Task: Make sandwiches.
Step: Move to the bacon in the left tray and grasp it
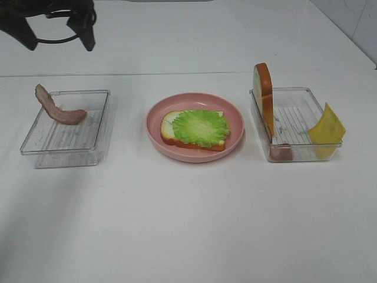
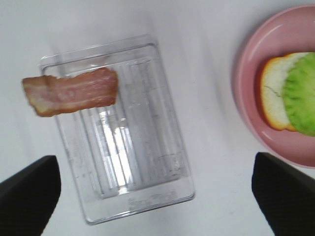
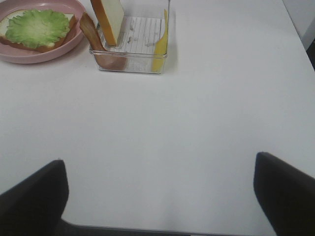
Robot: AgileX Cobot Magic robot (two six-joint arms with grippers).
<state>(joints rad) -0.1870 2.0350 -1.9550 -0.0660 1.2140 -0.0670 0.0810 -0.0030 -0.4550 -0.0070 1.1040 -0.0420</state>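
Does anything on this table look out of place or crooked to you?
Yes. The brown bacon strip sticks out over the rim of the left clear plastic tray instead of lying inside. In the right clear plastic tray, the white bread slice stands on edge, and the yellow cheese square leans out over the rim.

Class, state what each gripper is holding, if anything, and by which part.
Nothing: the left gripper and the right gripper are both open and empty.

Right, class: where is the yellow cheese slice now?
In the exterior high view the cheese slice leans on the right wall of the right-hand clear tray, across from the upright bread slice.
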